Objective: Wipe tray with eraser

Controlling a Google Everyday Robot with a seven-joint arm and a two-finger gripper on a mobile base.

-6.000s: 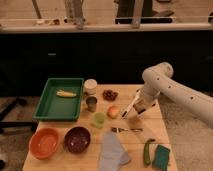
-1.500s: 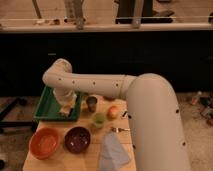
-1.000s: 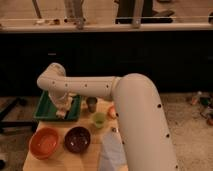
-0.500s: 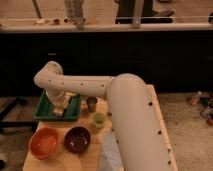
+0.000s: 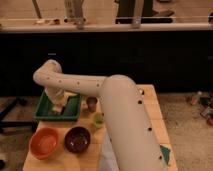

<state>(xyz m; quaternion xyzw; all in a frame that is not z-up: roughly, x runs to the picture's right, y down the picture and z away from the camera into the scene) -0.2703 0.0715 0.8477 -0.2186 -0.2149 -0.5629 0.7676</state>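
Filling the near part of the view is the big white arm (image 5: 125, 120), which bends away to 10 o'clock; at 8 o'clock on the counter (image 5: 95, 155) sit an orange bowl (image 5: 45, 142) and a dark bowl (image 5: 77, 139); past them stand a small green cup (image 5: 99, 119) and a grey cup (image 5: 92, 103); farther off at 10 o'clock lies the green tray (image 5: 44, 107); the claw (image 5: 60, 106) is above the tray.

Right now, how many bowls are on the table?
2: an orange bowl front left, a dark bowl beside it. The gripper is over the green tray. The arm may hide more.
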